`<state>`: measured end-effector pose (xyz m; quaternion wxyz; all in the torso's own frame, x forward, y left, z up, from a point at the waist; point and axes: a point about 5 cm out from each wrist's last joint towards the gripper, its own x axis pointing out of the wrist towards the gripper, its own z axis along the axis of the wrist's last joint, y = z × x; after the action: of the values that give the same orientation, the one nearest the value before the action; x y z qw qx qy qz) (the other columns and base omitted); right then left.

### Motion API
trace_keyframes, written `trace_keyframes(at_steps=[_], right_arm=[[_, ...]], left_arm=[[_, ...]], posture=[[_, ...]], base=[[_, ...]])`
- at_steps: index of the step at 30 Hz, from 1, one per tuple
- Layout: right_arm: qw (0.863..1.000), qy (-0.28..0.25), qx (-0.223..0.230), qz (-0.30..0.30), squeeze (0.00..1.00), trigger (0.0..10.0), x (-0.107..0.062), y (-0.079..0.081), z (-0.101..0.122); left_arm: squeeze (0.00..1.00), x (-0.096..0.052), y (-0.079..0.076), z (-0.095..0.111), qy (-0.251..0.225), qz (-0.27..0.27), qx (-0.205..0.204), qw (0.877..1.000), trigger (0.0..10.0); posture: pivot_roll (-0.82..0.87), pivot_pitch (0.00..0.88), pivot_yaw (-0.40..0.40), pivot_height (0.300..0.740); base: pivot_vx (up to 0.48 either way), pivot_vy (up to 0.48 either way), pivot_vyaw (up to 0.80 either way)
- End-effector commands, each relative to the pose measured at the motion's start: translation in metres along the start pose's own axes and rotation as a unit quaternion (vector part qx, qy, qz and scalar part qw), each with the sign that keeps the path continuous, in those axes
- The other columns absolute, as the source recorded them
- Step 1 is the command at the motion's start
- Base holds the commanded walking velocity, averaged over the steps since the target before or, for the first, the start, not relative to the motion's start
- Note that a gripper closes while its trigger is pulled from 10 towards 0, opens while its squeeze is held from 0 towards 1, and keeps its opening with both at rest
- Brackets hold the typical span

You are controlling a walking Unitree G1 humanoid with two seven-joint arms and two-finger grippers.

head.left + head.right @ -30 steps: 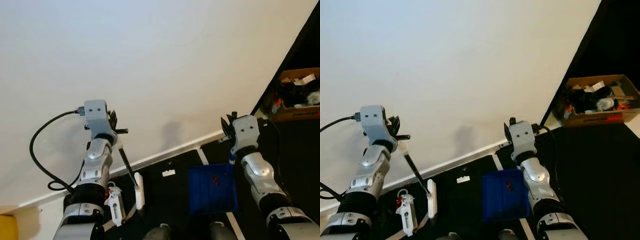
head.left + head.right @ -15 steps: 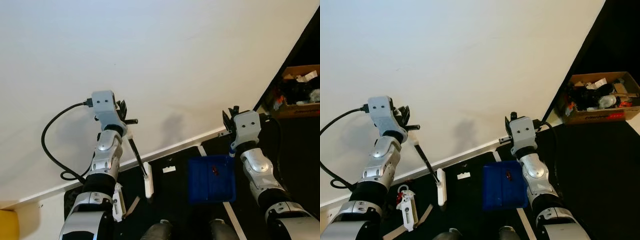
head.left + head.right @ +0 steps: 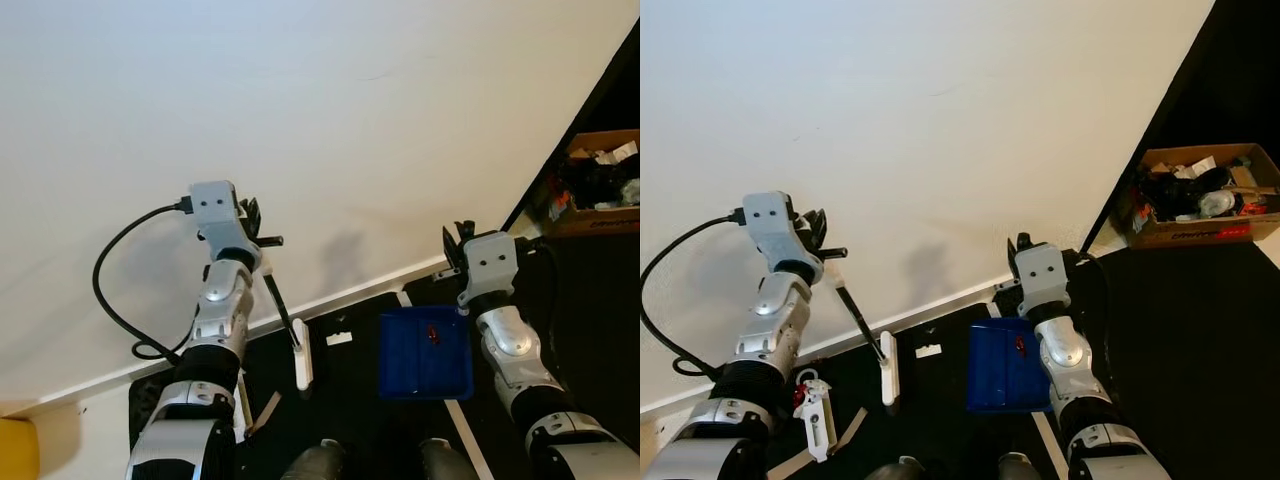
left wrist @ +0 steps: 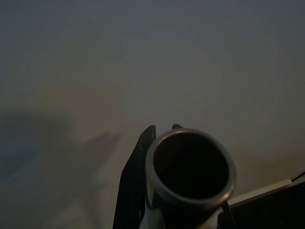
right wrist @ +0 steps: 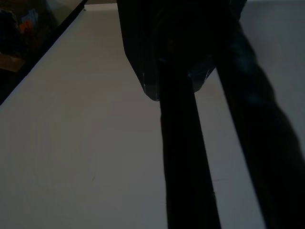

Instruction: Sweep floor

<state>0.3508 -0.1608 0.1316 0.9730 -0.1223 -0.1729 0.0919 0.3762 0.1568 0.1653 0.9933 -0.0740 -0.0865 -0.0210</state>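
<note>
The left gripper (image 3: 252, 222) is closed on the broom (image 3: 300, 352) at lower centre and the right gripper (image 3: 457, 250) on the blue dustpan (image 3: 424, 354) beside it; tilting risks spilling its red scrap (image 3: 432, 335)

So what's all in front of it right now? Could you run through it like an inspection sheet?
Surface: black floor meeting a white wall at a white skirting.
Job's things: brush, head on the floor; blue dustpan with a small red scrap in it.
Clutter: white paper bit; white tool and brown strip by the left arm.
Grippers: left gripper shut on the brush handle; right gripper holds the dustpan handle.
Cables: black cable looping off the left wrist.
Surroundings: cardboard box of oddments, far right.
</note>
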Motion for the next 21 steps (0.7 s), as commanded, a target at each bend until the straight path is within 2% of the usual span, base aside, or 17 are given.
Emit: trace_keyframes(at_steps=[1,6,7,8,9,10,12,14,17,18,21], right_arm=[[0.998,0.038,0.04,0.027,0.0,10.0,-0.009,0.022,-0.014],[0.998,0.038,0.046,0.029,0.0,10.0,-0.008,0.023,-0.014],[0.997,0.037,0.052,0.031,0.0,10.0,-0.008,0.025,-0.013],[0.997,0.037,0.052,0.031,0.0,10.0,-0.008,0.025,-0.013],[0.997,0.036,0.061,0.03,0.0,10.0,-0.007,0.026,-0.013],[0.997,0.036,0.061,0.03,0.0,10.0,-0.007,0.026,-0.013],[0.996,0.035,0.083,0.024,0.0,10.0,-0.006,0.026,-0.013],[0.994,0.038,0.101,0.019,0.0,10.0,-0.006,0.026,-0.013],[0.994,0.039,0.105,0.02,0.0,10.0,-0.006,0.027,-0.014],[0.994,0.043,0.102,0.023,0.0,10.0,-0.008,0.028,-0.015],[0.994,0.046,0.099,0.024,0.0,10.0,-0.009,0.028,-0.016]], left_arm=[[0.0,-0.009,-0.013,-0.026,0.046,-0.009,-0.015,0.999,10.0],[0.0,-0.009,-0.02,-0.028,0.048,-0.016,-0.024,0.998,10.0],[0.0,-0.009,-0.035,-0.031,0.055,-0.026,-0.051,0.997,10.0],[0.0,-0.009,-0.035,-0.031,0.055,-0.026,-0.051,0.997,10.0],[0.0,-0.009,-0.046,-0.031,0.059,-0.035,-0.071,0.995,10.0],[0.0,-0.009,-0.046,-0.031,0.059,-0.035,-0.071,0.995,10.0],[0.0,-0.008,-0.068,-0.029,0.06,-0.057,-0.099,0.992,10.0],[0.0,-0.007,-0.082,-0.026,0.059,-0.071,-0.115,0.989,10.0],[0.0,-0.006,-0.09,-0.024,0.059,-0.078,-0.131,0.987,10.0],[0.0,-0.006,-0.101,-0.021,0.056,-0.091,-0.147,0.983,10.0],[0.0,-0.007,-0.108,-0.019,0.056,-0.105,-0.157,0.98,10.0]], posture=[[0.1,0.357,0.136,0.74],[0.1,0.357,0.136,0.74],[0.09,0.354,0.136,0.74],[0.09,0.354,0.136,0.74],[0.09,0.352,0.138,0.74],[0.09,0.352,0.138,0.74],[0.09,0.35,0.144,0.74],[0.09,0.348,0.148,0.74],[0.09,0.346,0.153,0.74],[0.09,0.344,0.155,0.74],[0.09,0.343,0.158,0.74]], base=[[0.0,0.0,0.0],[0.0,0.0,0.0],[0.0,0.0,0.0],[0.0,0.0,0.0],[0.0,0.0,0.0],[0.0,0.0,0.0],[0.0,0.0,0.0],[0.0,0.0,0.0],[0.0,0.0,0.0],[0.0,0.0,0.0],[0.0,0.0,0.0]])
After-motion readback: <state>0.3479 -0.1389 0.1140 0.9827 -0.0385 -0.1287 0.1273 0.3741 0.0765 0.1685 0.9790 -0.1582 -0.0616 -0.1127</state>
